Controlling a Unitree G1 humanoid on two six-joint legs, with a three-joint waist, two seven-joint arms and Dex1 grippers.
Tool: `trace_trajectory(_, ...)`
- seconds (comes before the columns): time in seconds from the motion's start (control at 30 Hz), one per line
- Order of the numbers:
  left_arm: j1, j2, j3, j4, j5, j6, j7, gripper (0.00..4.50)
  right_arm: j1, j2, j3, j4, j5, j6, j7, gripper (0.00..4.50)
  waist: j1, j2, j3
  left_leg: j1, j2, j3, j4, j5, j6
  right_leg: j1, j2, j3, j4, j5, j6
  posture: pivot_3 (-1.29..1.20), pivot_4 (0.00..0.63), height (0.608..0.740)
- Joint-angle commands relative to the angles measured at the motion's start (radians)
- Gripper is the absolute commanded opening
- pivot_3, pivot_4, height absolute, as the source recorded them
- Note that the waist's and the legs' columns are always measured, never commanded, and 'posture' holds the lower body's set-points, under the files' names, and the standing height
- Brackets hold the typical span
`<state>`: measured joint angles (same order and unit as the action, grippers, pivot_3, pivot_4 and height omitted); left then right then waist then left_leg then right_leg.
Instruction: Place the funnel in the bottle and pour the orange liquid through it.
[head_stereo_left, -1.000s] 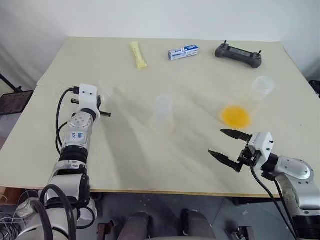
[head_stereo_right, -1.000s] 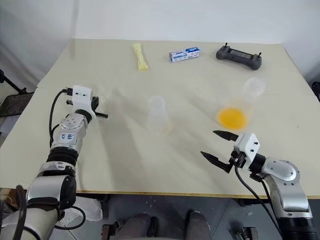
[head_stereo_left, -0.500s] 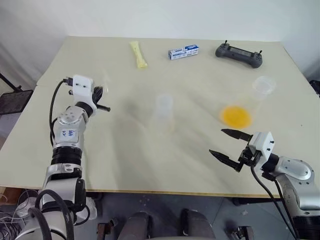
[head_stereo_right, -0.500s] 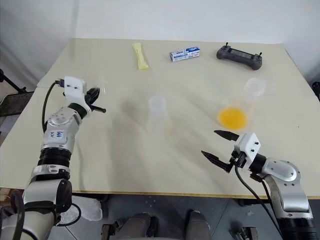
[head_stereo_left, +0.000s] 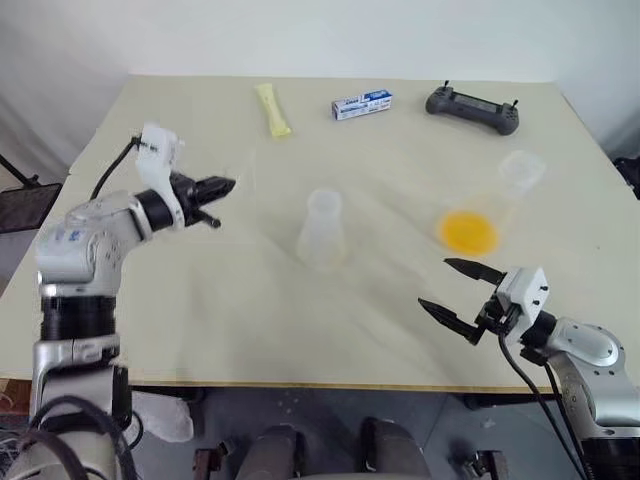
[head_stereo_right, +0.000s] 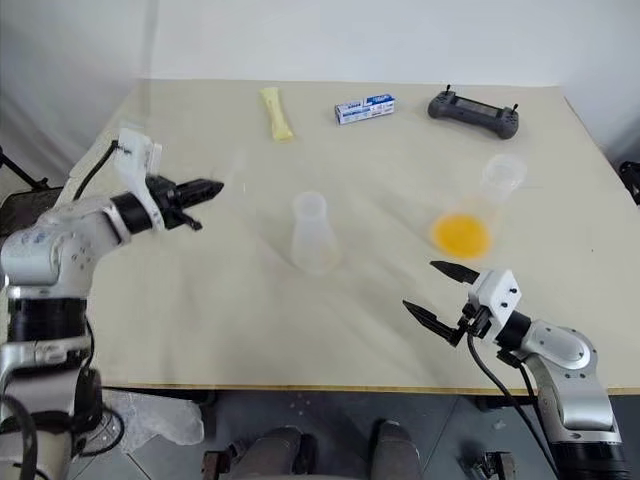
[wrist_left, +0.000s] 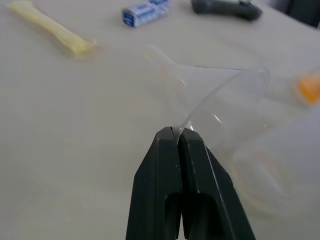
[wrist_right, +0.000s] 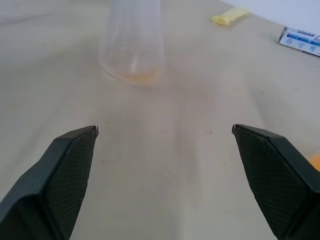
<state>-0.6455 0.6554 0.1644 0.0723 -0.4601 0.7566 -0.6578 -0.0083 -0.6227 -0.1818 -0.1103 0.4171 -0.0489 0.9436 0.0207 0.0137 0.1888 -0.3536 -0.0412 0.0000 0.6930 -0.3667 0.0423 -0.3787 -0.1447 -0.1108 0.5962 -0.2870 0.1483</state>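
Note:
My left gripper (head_stereo_left: 226, 186) is shut on the rim of the small clear funnel (wrist_left: 220, 97), held in the air over the table's left side and pointing towards the bottle. The bottle (head_stereo_left: 322, 232), a clear conical flask, stands upright at the table's middle, a hand's width to the right of the funnel. The orange liquid (head_stereo_left: 470, 232) lies shallow in the bottom of a tall clear cup (head_stereo_left: 523, 170) at the right. Near the front edge, below that cup, my right gripper (head_stereo_left: 434, 284) stands open with nothing between its fingers.
Along the far side of the table (head_stereo_left: 200, 330) lie a yellow packet (head_stereo_left: 276, 108), a blue-and-white box (head_stereo_left: 362, 104) and a dark controller (head_stereo_left: 472, 107). Bare tabletop stretches between the bottle and the front edge.
My left arm has lifted the funnel off the table's left side and swung it to point right, towards the bottle. The right arm has stayed still.

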Motion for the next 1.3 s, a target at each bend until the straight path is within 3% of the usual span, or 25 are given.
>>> trace_trajectory(0.03, 0.136, 0.048, -0.041, -0.086, 0.036, -0.108, -0.099, 0.02, 0.026, 0.006, -0.027, -0.051, 0.007, -0.022, -0.015, 4.50, 0.000, 0.000, 0.000, 0.000, 0.000, 0.000, 0.000, 0.000, 0.000, 0.000, 0.001, 0.001, -0.001, 0.000, 0.000, 0.00, 0.150, 0.740)
trace_trajectory(0.13, 0.228, 0.069, -0.065, -0.088, 0.059, -0.196, -0.168, 0.02, 0.034, 0.006, -0.025, -0.060, 0.009, -0.019, -0.022, 4.50, 0.002, 0.000, 0.000, 0.000, 0.001, 0.000, 0.000, 0.000, 0.000, 0.000, 0.001, 0.002, -0.001, 0.000, 0.000, 0.00, 0.150, 0.740)
trace_trajectory(0.33, 0.258, 0.086, -0.068, -0.044, 0.071, -0.265, -0.238, 0.02, 0.024, 0.005, -0.019, -0.056, 0.010, -0.014, -0.024, 4.50, 0.005, 0.000, 0.001, -0.001, 0.000, -0.002, 0.002, 0.000, -0.001, 0.001, 0.000, 0.004, -0.002, 0.000, -0.001, 0.00, 0.150, 0.740)
trace_trajectory(0.43, 0.256, 0.086, -0.068, -0.017, 0.085, -0.292, -0.244, 0.61, 0.016, 0.004, -0.015, -0.050, 0.009, -0.013, -0.022, 4.50, 0.002, 0.000, 0.001, -0.001, 0.000, -0.002, 0.001, 0.000, -0.001, 0.001, 0.001, 0.004, -0.002, 0.000, -0.001, 0.00, 0.150, 0.740)
trace_trajectory(0.7, 0.283, 0.121, -0.045, 0.001, 0.084, -0.356, -0.313, 3.13, 0.000, -0.004, -0.014, -0.042, 0.011, -0.005, -0.009, 4.50, 0.002, 0.000, 0.001, -0.001, 0.000, -0.001, 0.000, 0.000, 0.000, 0.000, 0.001, 0.002, -0.001, 0.000, -0.001, 0.00, 0.150, 0.740)
trace_trajectory(0.8, 0.336, 0.160, -0.010, -0.054, 0.050, -0.349, -0.362, 3.83, -0.007, -0.008, -0.018, -0.039, 0.013, 0.000, -0.007, 4.50, 0.000, 0.000, 0.001, -0.001, 0.001, 0.000, 0.000, 0.000, 0.000, 0.000, 0.001, 0.002, -0.002, 0.000, -0.001, 0.00, 0.150, 0.740)
trace_trajectory(1.03, 0.524, 0.211, 0.053, -0.332, -0.016, -0.249, -0.355, 3.83, -0.010, -0.011, -0.019, -0.030, 0.013, -0.001, 0.007, 4.50, 0.002, 0.001, 0.001, -0.001, 0.001, -0.001, -0.002, 0.000, 0.000, 0.000, -0.001, 0.005, -0.003, 0.000, -0.001, 0.00, 0.150, 0.740)
trace_trajectory(1.3, 0.527, 0.088, -0.047, -0.475, 0.103, -0.198, -0.082, 3.83, -0.045, -0.009, -0.005, -0.008, 0.009, -0.001, 0.020, 4.50, 0.003, 0.002, 0.001, 0.000, 0.000, -0.002, -0.002, 0.000, 0.000, 0.001, -0.001, 0.004, -0.003, 0.000, -0.001, 0.00, 0.150, 0.740)
